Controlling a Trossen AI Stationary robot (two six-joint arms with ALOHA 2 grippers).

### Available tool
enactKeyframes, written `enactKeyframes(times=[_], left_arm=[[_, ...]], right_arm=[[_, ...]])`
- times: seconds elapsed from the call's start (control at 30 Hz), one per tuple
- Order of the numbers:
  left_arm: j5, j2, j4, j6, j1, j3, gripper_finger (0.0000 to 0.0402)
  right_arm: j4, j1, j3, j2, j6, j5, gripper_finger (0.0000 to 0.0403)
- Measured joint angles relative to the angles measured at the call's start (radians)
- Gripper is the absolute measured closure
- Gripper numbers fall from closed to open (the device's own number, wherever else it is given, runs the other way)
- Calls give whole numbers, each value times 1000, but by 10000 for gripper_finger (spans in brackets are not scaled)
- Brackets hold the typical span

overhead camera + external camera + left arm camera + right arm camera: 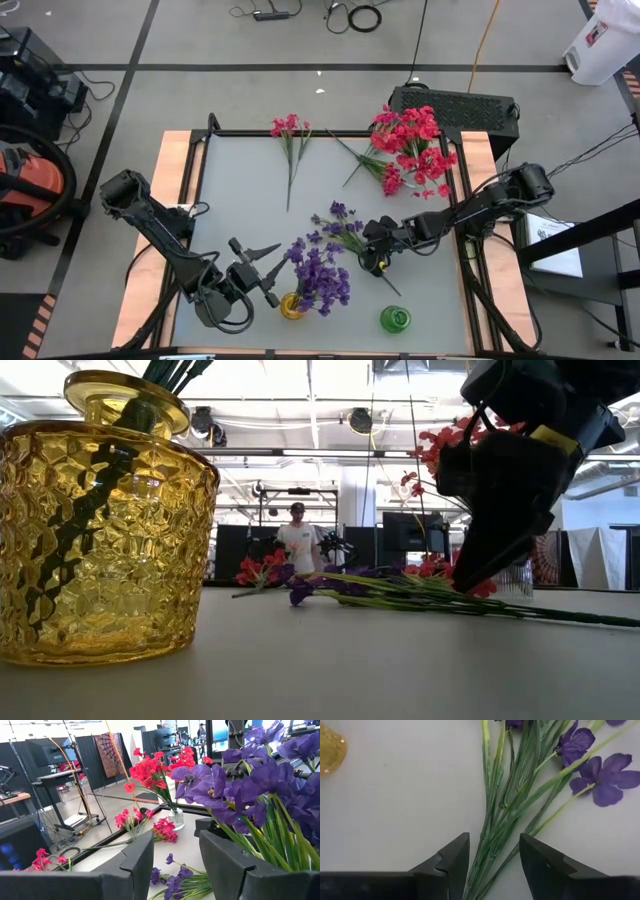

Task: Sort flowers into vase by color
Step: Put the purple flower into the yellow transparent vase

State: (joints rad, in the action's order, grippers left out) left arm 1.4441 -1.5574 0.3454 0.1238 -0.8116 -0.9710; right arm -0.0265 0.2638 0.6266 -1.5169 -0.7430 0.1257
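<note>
A loose purple sprig (pixel 340 228) lies flat on the desk (pixel 240 190) near its middle, blossoms pointing toward the far side and its bundle of thin green stems (pixel 507 815) running back toward the near right. The right tool (pixel 378 262) hangs directly over those stems; in its wrist view the two dark fingers (pixel 451 862) stand partly apart on either side of the bundle, and whether they touch or grip the stems I cannot tell.

Just to the left of that sprig, a bunch of purple flowers (pixel 320 280) stands upright in a yellow glass vase (pixel 292 305) at the near edge of the desk. The left tool (pixel 258 268) sits just beside this vase on its left, fingers partly open and holding nothing, with the purple blooms close in front of its camera.

A green vase (pixel 395 319) stands near the front edge to the right of the yellow one, with nothing in it as far as the high view shows.

At the far right corner a clear vase (pixel 176 817) holds a full cluster of red flowers (pixel 408 135). A pink sprig (pixel 392 178) lies on the desk just beside it, and another pink sprig (pixel 290 135) lies apart near the far middle, its stem pointing toward the near side.

A person (pixel 297 540) stands in the room well beyond the desk
</note>
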Motion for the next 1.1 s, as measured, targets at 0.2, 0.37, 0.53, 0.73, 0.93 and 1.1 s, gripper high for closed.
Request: enactKeyframes(times=[0.2,0.37,0.53,0.73,0.93,1.1], left_arm=[[0,0,0,0,0,0,235],[0,0,0,1,0,0,235],[0,0,0,1,0,0,235],[0,0,0,2,0,0,235],[0,0,0,2,0,0,235],[0,0,0,2,0,0,235]], right_arm=[[-5,0,0,0,-40,4,238],[-37,13,0,0,-58,5,238],[-63,34,0,0,-79,4,238],[-58,58,0,0,-90,4,238],[-59,92,0,0,-110,4,238],[-60,119,0,0,-136,4,238]])
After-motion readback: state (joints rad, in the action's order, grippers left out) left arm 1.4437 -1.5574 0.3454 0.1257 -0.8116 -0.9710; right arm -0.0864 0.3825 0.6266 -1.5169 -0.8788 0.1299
